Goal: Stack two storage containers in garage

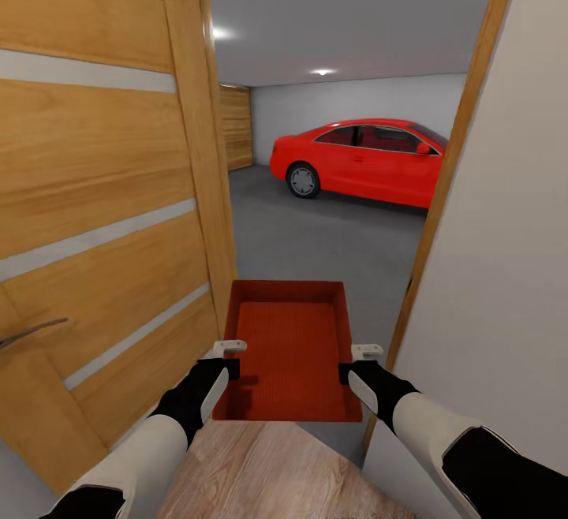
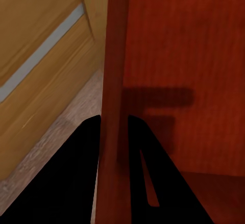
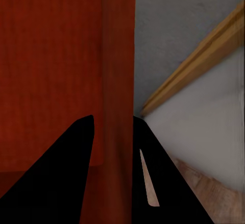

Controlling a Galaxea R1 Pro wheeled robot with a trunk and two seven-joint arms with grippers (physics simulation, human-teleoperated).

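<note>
1. The matte orange-red rectangular topless bin (image 1: 290, 349) hangs in the garage doorway; left end effector (image 1: 226, 355) and right end effector (image 1: 360, 361) each clamp a side wall.
2. Tight gap: the honey-wood door (image 1: 102, 211) or wooden frame (image 1: 450, 180) could snag it, I judge.
3. A knock might loosen either grip.

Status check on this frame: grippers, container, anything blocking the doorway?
Left gripper and right gripper each clamped on a side wall of the storage container. Container carried level at the garage threshold. Open wooden door close left, door frame close right; red car parked well ahead.
</note>
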